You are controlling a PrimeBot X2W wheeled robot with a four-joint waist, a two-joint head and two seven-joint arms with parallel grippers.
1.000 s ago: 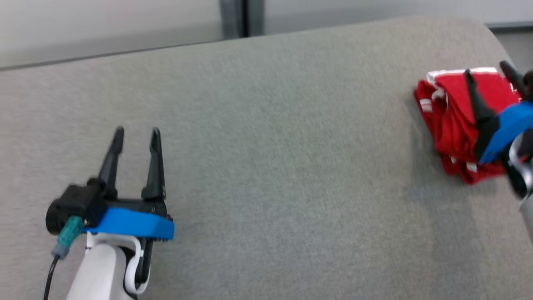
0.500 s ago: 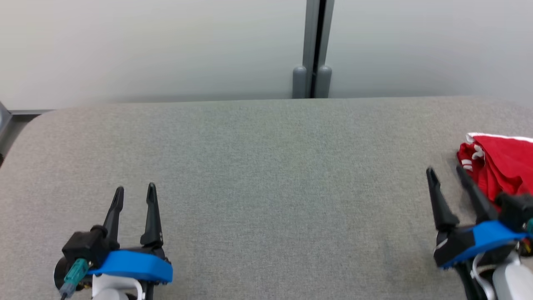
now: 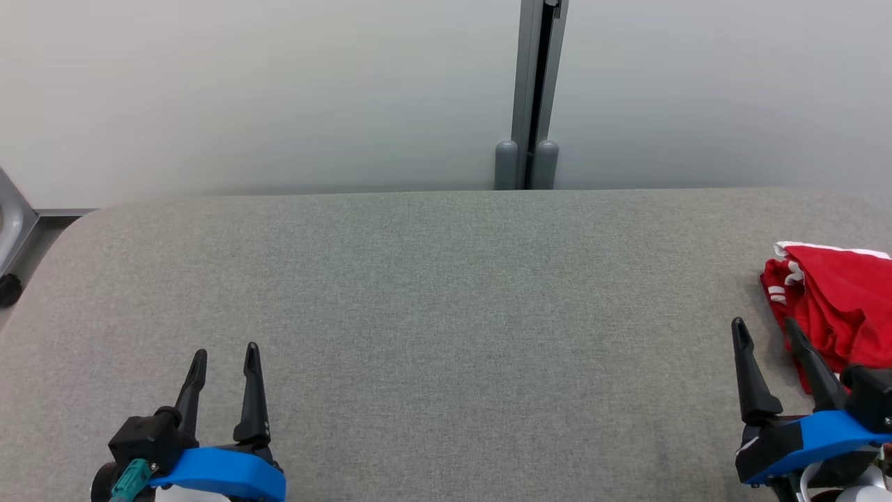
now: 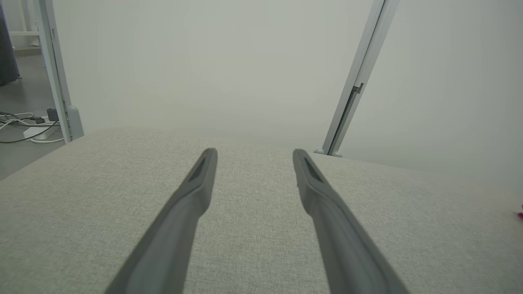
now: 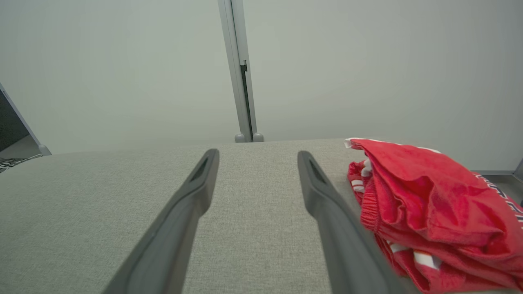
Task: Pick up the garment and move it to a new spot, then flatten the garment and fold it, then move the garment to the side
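Note:
A folded red garment (image 3: 840,307) with white trim lies at the right end of the grey padded table (image 3: 446,300). The right wrist view has the garment (image 5: 429,204) just right of its fingers. My right gripper (image 3: 766,333) stands open at the lower right, beside the garment's left edge, with nothing between its fingers. At the lower left, my left gripper (image 3: 224,355) is open over bare fabric. The left wrist view shows the same gripper (image 4: 254,157) with only table surface ahead.
A pale wall with a grey vertical post (image 3: 535,90) runs behind the table. Off the table's left end is floor with cables (image 4: 24,126) and a dark caster (image 3: 8,289). The table's rounded far corners mark its edges.
The head camera has swung left and levelled, so the whole picture shifted. My right gripper has come off the top of the garment and now sits to its left, nearer me.

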